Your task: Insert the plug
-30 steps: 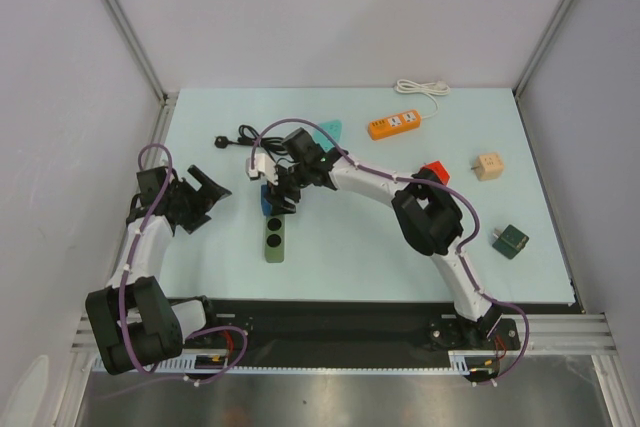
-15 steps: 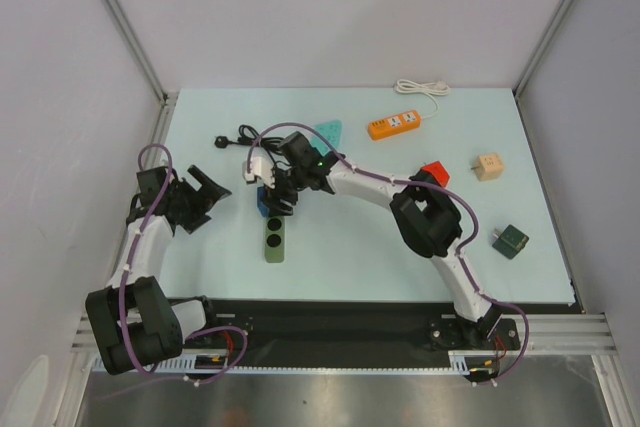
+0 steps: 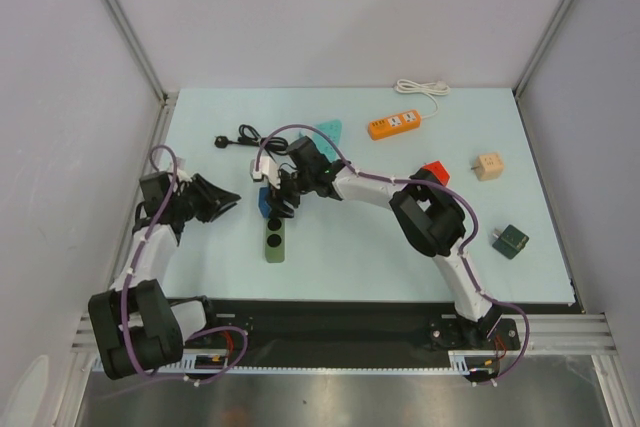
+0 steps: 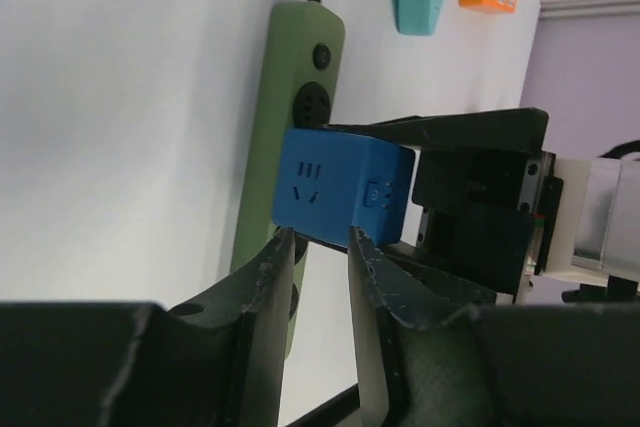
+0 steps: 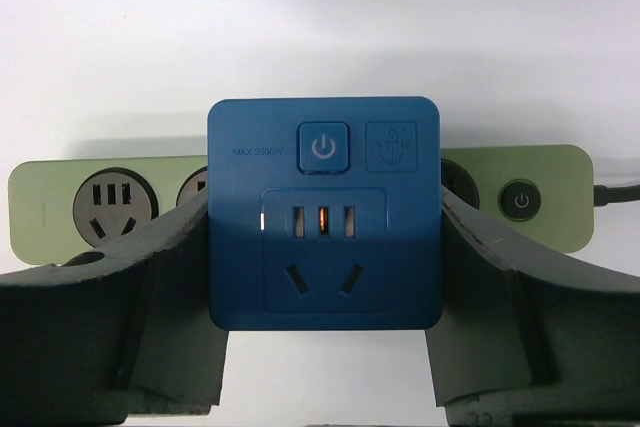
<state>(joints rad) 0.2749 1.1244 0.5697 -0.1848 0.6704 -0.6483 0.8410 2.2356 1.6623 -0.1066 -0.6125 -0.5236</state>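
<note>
The plug (image 3: 221, 142) is small and black and lies at the back left, its thin looped black cord (image 3: 246, 134) beside it, with no gripper touching it. My right gripper (image 5: 322, 217) is shut on a blue socket cube (image 5: 322, 177), one finger on each side. It holds the cube (image 3: 263, 203) over the far end of the green power strip (image 3: 274, 239). My left gripper (image 4: 318, 242) points at the cube's (image 4: 340, 187) near edge from the left. Its jaws stand a narrow gap apart with nothing between them. Whether the cube's prongs sit in the strip (image 5: 50, 212) is hidden.
An orange power strip (image 3: 392, 125) with a white cord (image 3: 422, 89) lies at the back. A teal wedge (image 3: 328, 130), a red block (image 3: 434, 171), a beige cube (image 3: 488, 166) and a dark green cube (image 3: 513, 239) are spread to the right.
My left gripper has swung right toward the blue cube and its jaws have narrowed from wide open. The right gripper has hardly moved.
</note>
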